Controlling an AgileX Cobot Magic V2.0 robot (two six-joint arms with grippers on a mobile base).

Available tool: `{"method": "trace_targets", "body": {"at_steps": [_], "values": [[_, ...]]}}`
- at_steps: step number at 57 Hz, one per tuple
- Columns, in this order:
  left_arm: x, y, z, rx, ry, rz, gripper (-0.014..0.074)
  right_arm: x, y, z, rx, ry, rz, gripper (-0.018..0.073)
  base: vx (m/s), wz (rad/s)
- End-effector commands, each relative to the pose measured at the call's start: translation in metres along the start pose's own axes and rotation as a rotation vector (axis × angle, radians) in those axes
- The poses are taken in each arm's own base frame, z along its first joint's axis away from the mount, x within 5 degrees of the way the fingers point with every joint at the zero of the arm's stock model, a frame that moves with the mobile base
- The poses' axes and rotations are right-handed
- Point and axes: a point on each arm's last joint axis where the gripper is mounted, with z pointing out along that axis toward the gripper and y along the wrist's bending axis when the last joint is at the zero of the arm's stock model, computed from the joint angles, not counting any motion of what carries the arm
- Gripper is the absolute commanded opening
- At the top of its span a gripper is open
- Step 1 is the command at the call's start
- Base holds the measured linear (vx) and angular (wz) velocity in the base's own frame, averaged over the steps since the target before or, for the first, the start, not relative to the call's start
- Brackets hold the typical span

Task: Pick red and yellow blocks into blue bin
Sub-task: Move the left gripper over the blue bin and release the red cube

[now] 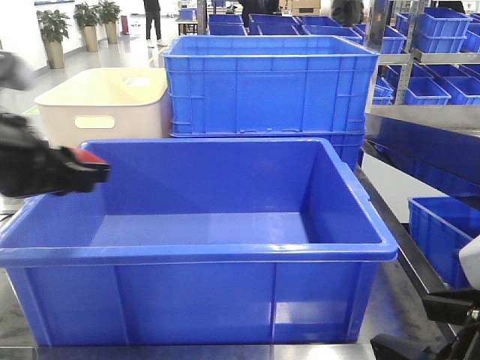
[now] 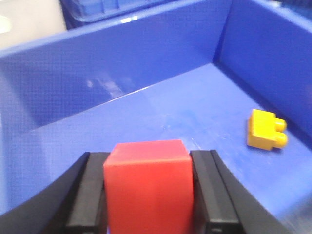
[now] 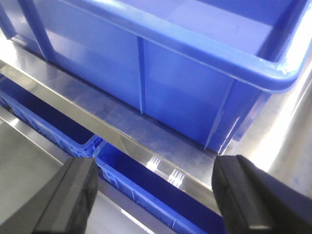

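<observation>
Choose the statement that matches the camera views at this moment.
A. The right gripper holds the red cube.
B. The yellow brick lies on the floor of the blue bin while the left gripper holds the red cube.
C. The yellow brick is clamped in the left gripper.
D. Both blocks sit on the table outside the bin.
B: in the left wrist view the yellow brick rests on the blue bin floor, and the left gripper clamps the red cube; the right gripper is open and empty.

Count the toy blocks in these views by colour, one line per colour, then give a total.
Red: 1, the red cube held in the left hand over the blue bin.
Yellow: 1, the yellow brick lying on the bin floor.
Total: 2
</observation>
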Motion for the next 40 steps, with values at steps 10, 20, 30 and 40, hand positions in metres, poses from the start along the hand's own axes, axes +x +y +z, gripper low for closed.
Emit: {"method": "trace_targets", "body": {"at_steps": [10, 20, 30, 40], "values": [[-0.020, 0.012, 0.057, 0.022, 0.003, -0.020, 0.0487, -0.016, -0.003, -0.009, 0.044, -0.123, -0.013, 0.0531, 0.00, 0.00], [-0.012, 0.016, 0.079, 0.026, 0.051, -0.029, 0.0646, -0.016, -0.003, -0.009, 0.044, -0.122, -0.014, 0.0531, 0.00, 0.00], [-0.014, 0.014, 0.071, 0.031, 0.052, -0.024, 0.0684, -0.016, -0.003, -0.009, 0.045, -0.123, -0.014, 0.0531, 0.00, 0.00], [-0.026, 0.004, 0.025, 0.040, 0.015, 0.003, 0.0677, -0.016, -0.003, -0.009, 0.045, -0.123, -0.014, 0.0531, 0.00, 0.00]]}}
